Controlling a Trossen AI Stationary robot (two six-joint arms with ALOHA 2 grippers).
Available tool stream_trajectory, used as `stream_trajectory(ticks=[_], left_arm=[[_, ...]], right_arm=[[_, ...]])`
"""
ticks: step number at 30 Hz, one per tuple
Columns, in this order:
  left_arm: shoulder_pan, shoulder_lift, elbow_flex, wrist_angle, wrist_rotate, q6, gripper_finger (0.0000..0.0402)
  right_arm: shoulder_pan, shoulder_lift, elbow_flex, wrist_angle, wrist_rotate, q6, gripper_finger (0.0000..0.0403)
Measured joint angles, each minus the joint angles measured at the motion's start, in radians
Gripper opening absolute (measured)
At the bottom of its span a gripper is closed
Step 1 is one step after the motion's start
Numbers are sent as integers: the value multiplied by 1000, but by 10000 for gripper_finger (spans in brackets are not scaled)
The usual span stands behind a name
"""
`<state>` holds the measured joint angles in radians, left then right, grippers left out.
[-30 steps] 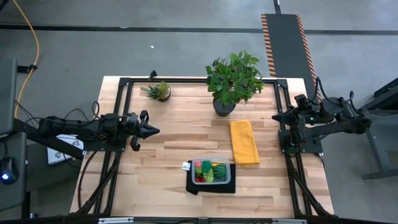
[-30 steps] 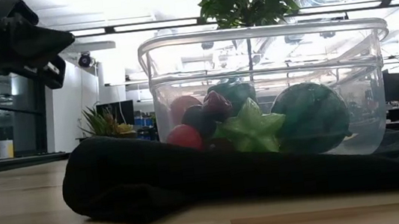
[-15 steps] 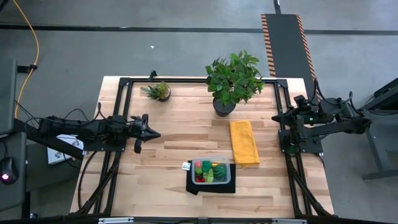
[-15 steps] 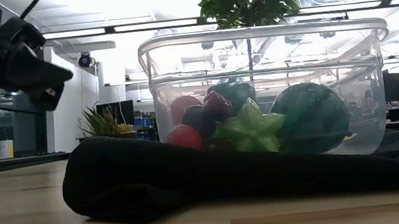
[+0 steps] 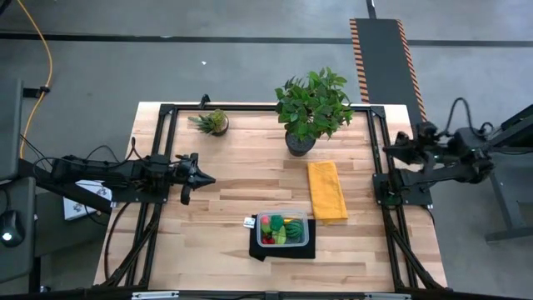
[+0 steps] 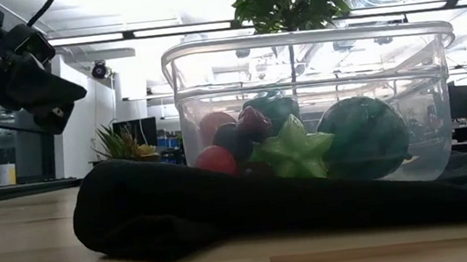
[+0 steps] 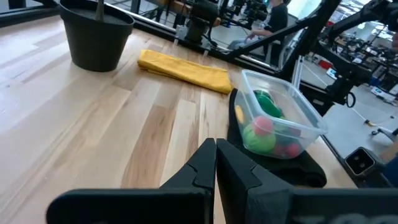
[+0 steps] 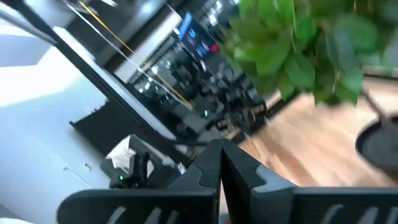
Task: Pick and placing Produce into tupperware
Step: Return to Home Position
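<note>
The clear tupperware (image 5: 282, 226) stands on a black mat (image 5: 283, 247) near the table's near edge. It holds several produce pieces (image 6: 293, 151): a green star-shaped one, a dark green round one (image 6: 364, 138), red and dark ones. In the left wrist view the tupperware (image 7: 281, 118) shows green and pink pieces inside. My left gripper (image 5: 211, 178) hovers shut above the table's left half, pointing right, well away from the tupperware. In its own view the left gripper (image 7: 215, 147) shows both fingers closed together. My right gripper (image 5: 388, 151) is shut at the table's right edge, raised.
A yellow cloth (image 5: 326, 190) lies right of centre, just beyond the tupperware. A big potted plant (image 5: 311, 107) and a small one (image 5: 212, 122) stand near the far edge. A small white tag (image 5: 249, 222) lies beside the mat. Bare wood stretches between the left gripper and the mat.
My left gripper has sunk a little and tipped its fingers downward, staying shut. My right arm has drawn back toward the table's right edge and risen, its wrist view blurred by the motion. The tupperware and produce have stayed put.
</note>
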<state>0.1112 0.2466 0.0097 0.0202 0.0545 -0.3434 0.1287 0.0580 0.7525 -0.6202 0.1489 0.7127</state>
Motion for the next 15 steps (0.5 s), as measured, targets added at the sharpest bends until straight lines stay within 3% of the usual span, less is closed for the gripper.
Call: stream_trajectory(ticks=[10, 15], left_arm=[[0, 0, 0, -2, -2, -2, 1], [0, 0, 0, -1, -2, -2, 1]], right_arm=[[0, -46, -22, 199, -19, -347, 0], [0, -53, -121, 324, -46, -401, 0]])
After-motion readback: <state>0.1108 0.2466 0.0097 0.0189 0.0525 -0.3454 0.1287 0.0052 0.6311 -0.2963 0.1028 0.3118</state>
